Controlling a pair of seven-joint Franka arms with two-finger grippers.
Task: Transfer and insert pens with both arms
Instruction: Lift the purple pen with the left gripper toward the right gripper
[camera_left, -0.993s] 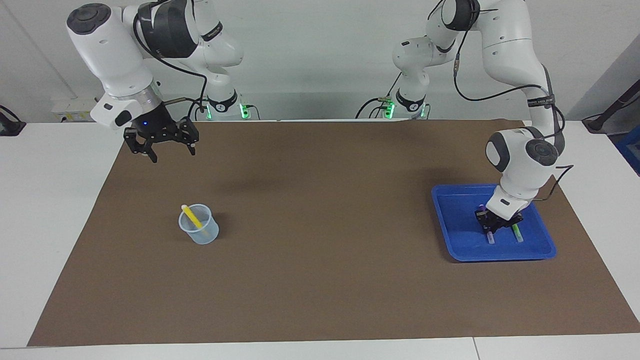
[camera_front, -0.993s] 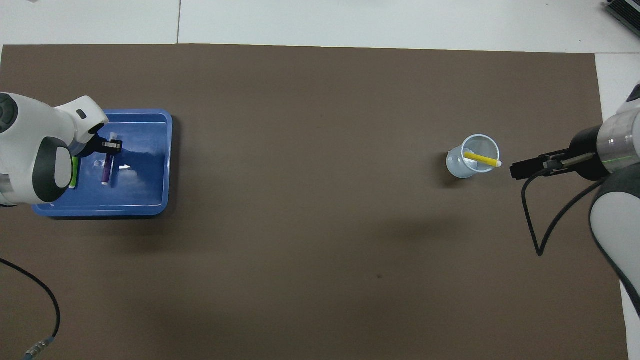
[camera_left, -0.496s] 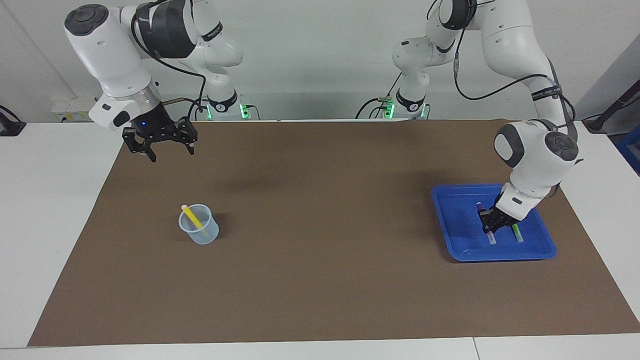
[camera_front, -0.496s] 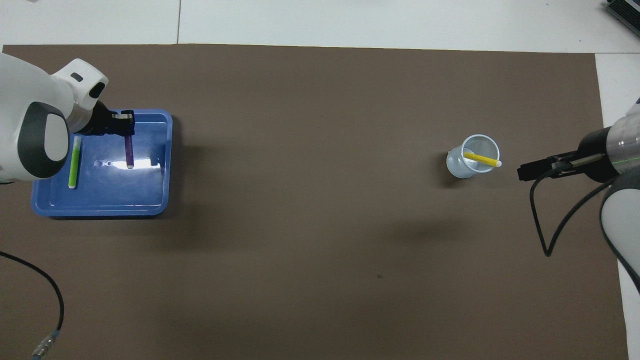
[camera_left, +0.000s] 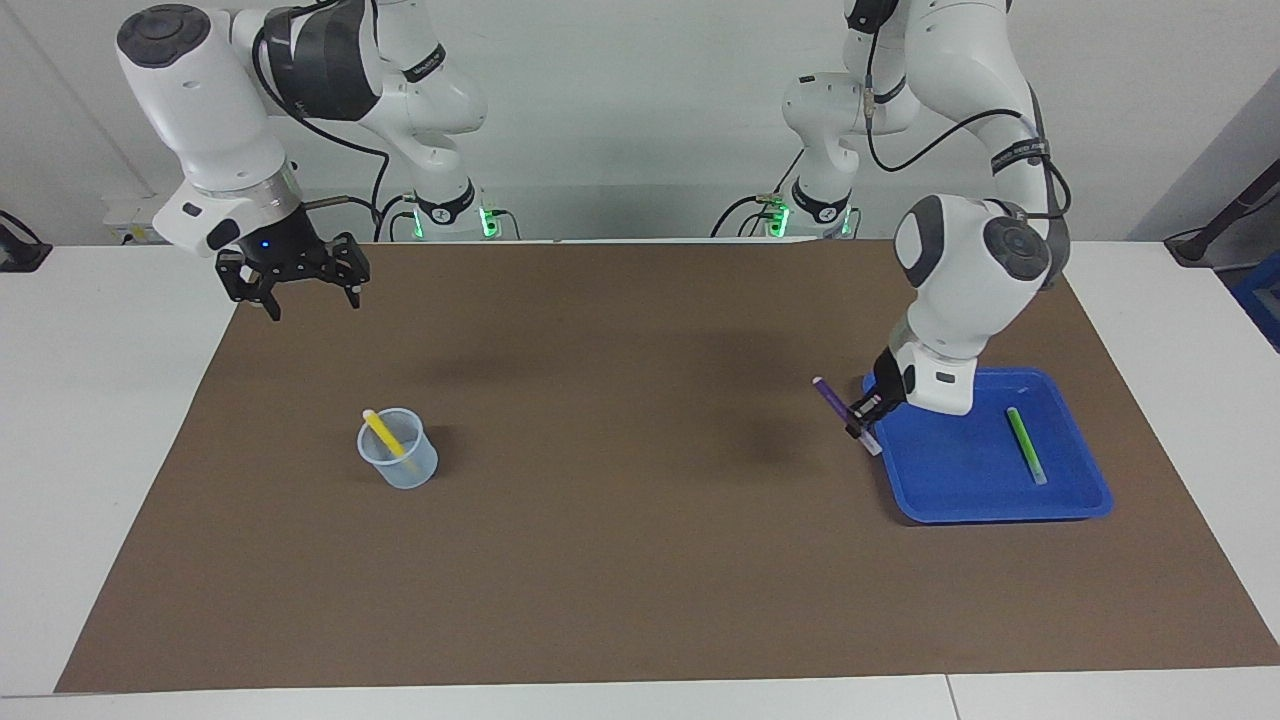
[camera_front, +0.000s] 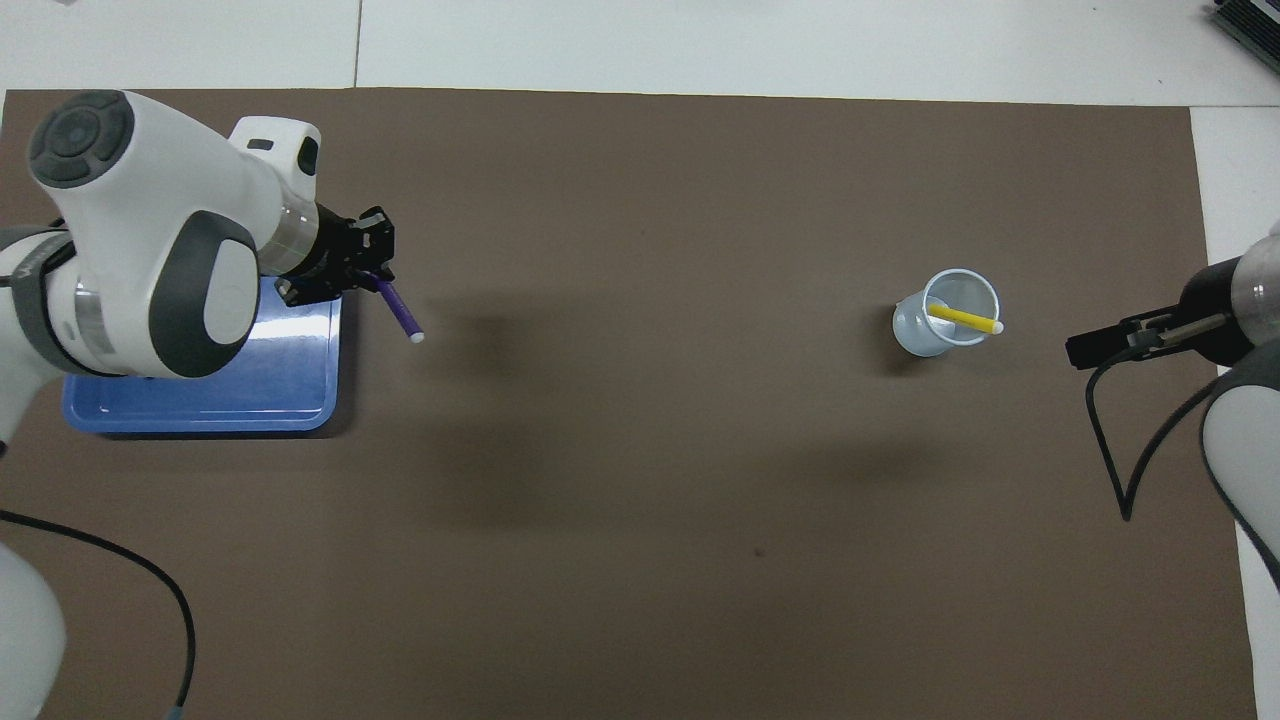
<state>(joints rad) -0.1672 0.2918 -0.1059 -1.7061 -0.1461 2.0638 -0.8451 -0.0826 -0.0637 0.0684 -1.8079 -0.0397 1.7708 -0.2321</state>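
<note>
My left gripper (camera_left: 860, 418) is shut on the purple pen (camera_left: 832, 400), which hangs tilted in the air over the tray's edge on the side toward the right arm's end. From overhead the purple pen (camera_front: 399, 312) sticks out of the left gripper (camera_front: 372, 280), pale tip over the mat. The green pen (camera_left: 1026, 446) lies in the blue tray (camera_left: 960, 490); the arm hides it in the overhead view. The yellow pen (camera_left: 382, 434) leans in a clear cup (camera_left: 400, 462). My right gripper (camera_left: 315, 305) hangs open and holds nothing, over the mat's edge at the right arm's end.
A brown mat (camera_left: 620, 560) covers most of the white table. The cup (camera_front: 945, 325) with the yellow pen (camera_front: 963, 319) stands toward the right arm's end, the blue tray (camera_front: 200, 405) at the left arm's end. A black cable (camera_front: 1110, 440) loops by the right arm.
The left gripper has lifted the purple pen out of the tray and carried it over the tray's edge toward the middle. The right gripper drifted slightly away from the cup.
</note>
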